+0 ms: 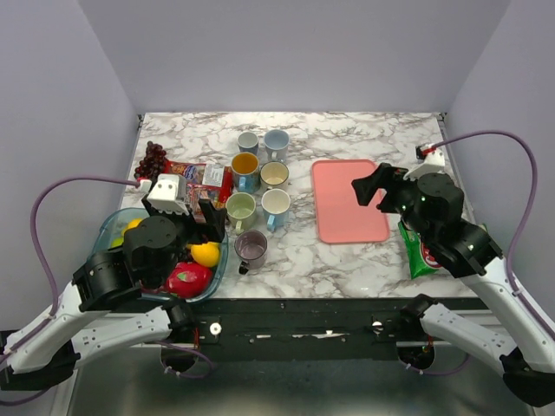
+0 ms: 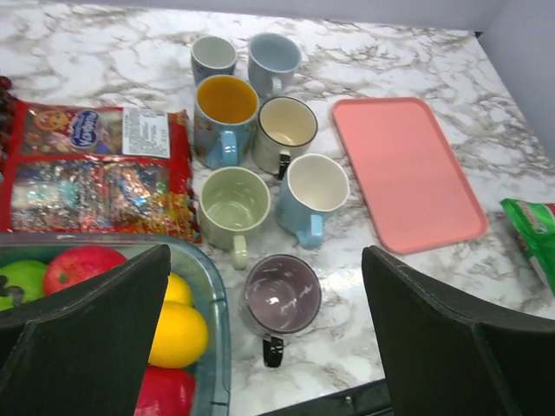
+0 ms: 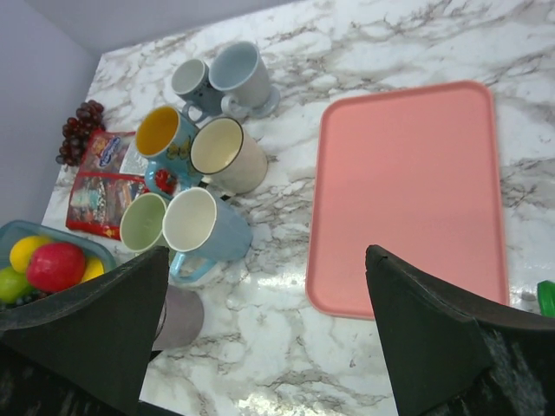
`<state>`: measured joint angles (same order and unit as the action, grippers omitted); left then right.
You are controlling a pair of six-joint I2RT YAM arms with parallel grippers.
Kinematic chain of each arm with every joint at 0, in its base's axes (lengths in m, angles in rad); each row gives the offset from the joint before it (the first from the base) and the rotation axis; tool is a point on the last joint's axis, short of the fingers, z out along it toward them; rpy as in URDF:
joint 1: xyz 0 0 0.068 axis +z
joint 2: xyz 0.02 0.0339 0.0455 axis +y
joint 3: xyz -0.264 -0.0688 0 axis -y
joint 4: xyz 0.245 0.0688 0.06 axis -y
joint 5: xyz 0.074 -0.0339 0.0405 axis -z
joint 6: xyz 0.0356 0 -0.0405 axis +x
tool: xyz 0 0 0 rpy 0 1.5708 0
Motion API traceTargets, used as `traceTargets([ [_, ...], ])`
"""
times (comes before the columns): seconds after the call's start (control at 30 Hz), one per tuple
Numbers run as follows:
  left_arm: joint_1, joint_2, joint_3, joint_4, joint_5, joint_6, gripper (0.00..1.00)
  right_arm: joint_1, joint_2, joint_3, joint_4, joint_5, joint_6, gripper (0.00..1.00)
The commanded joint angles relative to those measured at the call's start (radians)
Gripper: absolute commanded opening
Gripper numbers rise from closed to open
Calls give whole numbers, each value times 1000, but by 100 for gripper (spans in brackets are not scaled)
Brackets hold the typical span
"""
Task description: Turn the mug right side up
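Look for the purple mug (image 2: pixel 282 295) at the front of the cluster of mugs on the marble surface (image 1: pixel 347 130), just ahead of the green mug (image 2: pixel 232 204) and the pale blue mug (image 2: pixel 312 191), near the glass bowl (image 2: pixel 218 347) of fruit but apart from it. Judge it already right side up: mouth skyward, glossy inside open to the left wrist view, dark handle pointing toward the near edge. Expect glazed ceramic: rigid, fairly weighty for a small thing, slick under hard pads, and apt to chip or crack if dropped or knocked against a neighbour. Take hold, if correcting at all, across the rim with one finger inside and one outside, or around the body on the sides away from the handle. Avoid the thin handle loop as too small a target and too easy to twist out of. Mind the green mug close behind, with little room there for a finger. Note the left gripper (image 1: pixel 206 217) spread to its widest and holding nothing, hovering above and just short of the purple mug, with the mug framed between its fingers in the wrist view. Note the right gripper (image 1: pixel 377 186) likewise wide apart and empty, raised over the pink tray (image 1: pixel 347 212), well apart from the mugs. Lift gently and set down flat, given the hard top and the lack of any cushioning.
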<state>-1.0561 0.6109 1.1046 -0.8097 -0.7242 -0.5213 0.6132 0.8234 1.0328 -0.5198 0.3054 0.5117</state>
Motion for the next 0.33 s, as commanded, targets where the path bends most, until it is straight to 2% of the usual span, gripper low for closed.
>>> traceTargets([
  [0.0,-4,9,17,27,-81,95,99,-7,-32,64,-42,66,-56,100],
  [0.3,-4,18,40,44,-70,81,99,-7,-35,105,-59,51,-64,100],
])
